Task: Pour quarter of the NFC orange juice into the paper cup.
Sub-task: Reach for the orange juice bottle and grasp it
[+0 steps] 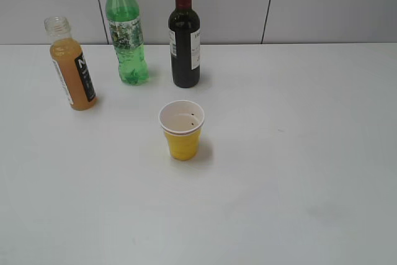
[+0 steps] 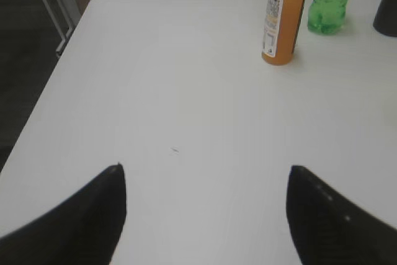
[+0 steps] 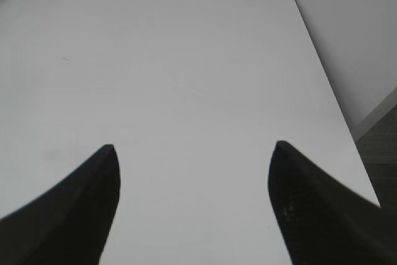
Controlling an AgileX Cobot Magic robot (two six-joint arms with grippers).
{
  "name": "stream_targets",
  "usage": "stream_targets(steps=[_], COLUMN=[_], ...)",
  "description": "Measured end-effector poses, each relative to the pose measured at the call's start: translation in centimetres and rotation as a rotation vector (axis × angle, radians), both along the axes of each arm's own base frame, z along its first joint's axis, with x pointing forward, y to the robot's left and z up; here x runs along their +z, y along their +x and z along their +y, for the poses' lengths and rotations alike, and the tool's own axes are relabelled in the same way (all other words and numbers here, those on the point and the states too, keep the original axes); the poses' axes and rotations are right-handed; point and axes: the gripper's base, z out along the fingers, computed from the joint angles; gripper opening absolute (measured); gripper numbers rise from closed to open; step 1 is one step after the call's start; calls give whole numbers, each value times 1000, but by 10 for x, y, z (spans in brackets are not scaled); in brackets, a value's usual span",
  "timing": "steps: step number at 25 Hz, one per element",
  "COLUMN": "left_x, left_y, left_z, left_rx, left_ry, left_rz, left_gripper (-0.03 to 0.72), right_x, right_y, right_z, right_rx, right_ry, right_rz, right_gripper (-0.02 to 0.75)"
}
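The NFC orange juice bottle (image 1: pixel 72 69) stands capless at the far left of the white table. It also shows in the left wrist view (image 2: pixel 283 20), far ahead of the jaws. The yellow paper cup (image 1: pixel 182 130) stands upright near the middle, in front of the bottles; its white inside looks empty but for small dark specks. My left gripper (image 2: pixel 205 169) is open and empty over bare table, well short of the juice bottle. My right gripper (image 3: pixel 192 147) is open and empty over bare table near the right edge. Neither gripper shows in the exterior view.
A taller green bottle (image 1: pixel 126 32) and a dark wine bottle (image 1: pixel 184 35) stand at the back, right of the juice. The table's left edge (image 2: pixel 46 91) and right edge (image 3: pixel 329 97) show in the wrist views. A grey wall backs the table.
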Motion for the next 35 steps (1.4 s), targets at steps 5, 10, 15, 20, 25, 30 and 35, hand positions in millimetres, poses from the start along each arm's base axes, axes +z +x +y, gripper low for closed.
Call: stream_targets(steps=[5,10,15,20,25,30,35], left_x=[12,22,31,45,41,29,10], left_y=[4,19,54,93,135,174,207], left_z=[0,0,-1,-2,-4,-4,-4], left_rx=[1,1,-1,4,15,31,54], left_ry=[-5,-1,9,4,-30,-39,-81], left_rz=[-132,-247,-266,-381,-383,-385,-372], left_gripper=[588,596,606,607,605,601,599], right_x=[0,0,0,0,0,0,0], right_y=[0,0,0,0,0,0,0], right_z=[0,0,0,0,0,0,0], right_rx=[0,0,0,0,0,0,0], right_ry=[0,1,1,1,1,1,1], right_rz=[0,0,0,0,0,0,0], right_gripper=[592,592,592,592,592,592,592])
